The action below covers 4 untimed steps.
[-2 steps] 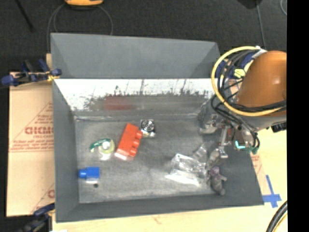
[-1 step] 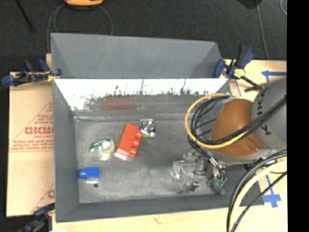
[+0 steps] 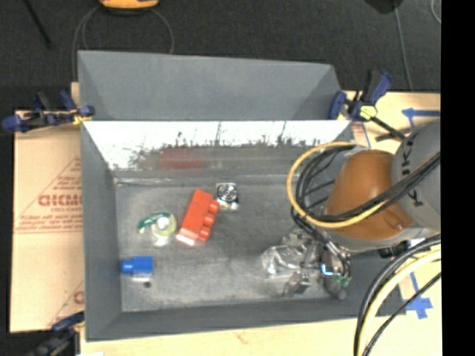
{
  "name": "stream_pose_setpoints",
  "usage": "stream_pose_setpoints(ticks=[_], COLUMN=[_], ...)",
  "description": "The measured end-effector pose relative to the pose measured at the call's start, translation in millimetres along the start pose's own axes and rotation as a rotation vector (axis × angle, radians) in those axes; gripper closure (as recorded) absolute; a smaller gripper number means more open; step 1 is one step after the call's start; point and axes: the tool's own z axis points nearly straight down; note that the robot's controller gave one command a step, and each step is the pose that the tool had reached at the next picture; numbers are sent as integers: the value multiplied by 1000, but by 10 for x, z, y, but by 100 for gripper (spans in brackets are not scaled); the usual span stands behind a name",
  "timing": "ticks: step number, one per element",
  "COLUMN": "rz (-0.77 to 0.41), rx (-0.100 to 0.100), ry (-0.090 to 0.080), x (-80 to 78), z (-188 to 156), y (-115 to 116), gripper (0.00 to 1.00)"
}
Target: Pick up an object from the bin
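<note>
The floor (image 3: 223, 13) at the back was dark, and the grey metal bin (image 3: 100, 221) sat on light tan board. The arm (image 3: 419, 154) came in from the right. It had a round orange cover (image 3: 367, 191) on it, and black and yellow cables (image 3: 297, 191) looped around the cover.

The gripper (image 3: 308, 267) was low down in the bin, close to the bin's bottom and close to the near right corner. It was too hard to see if the gripper was let go or squeezed tight, so that could not be told.

A pale shiny lump (image 3: 278, 260) lay right by the gripper, on its left side. It looked crumpled and see-through. It was not clear if the gripper was touching it.

Farther to the left of the gripper, and a bit farther back, lay an orange block (image 3: 197, 217). It was long and tilted. A small silver thing (image 3: 226, 195) lay just behind the top end of the block. A green and white ring (image 3: 157, 227) lay just past the block, even farther from the gripper. A little blue thing (image 3: 138, 266) lay far off to the gripper's left, near the bin's left wall. These four things were all well apart from the gripper.
</note>
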Motion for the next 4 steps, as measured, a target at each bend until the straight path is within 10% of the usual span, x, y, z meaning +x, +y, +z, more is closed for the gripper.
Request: stream_pose_setpoints(ticks=[3, 4], rz=[99, 97], rx=[2, 1], ry=[-10, -5], x=[-30, -25], z=[291, 279], y=[95, 102], gripper=[0, 100])
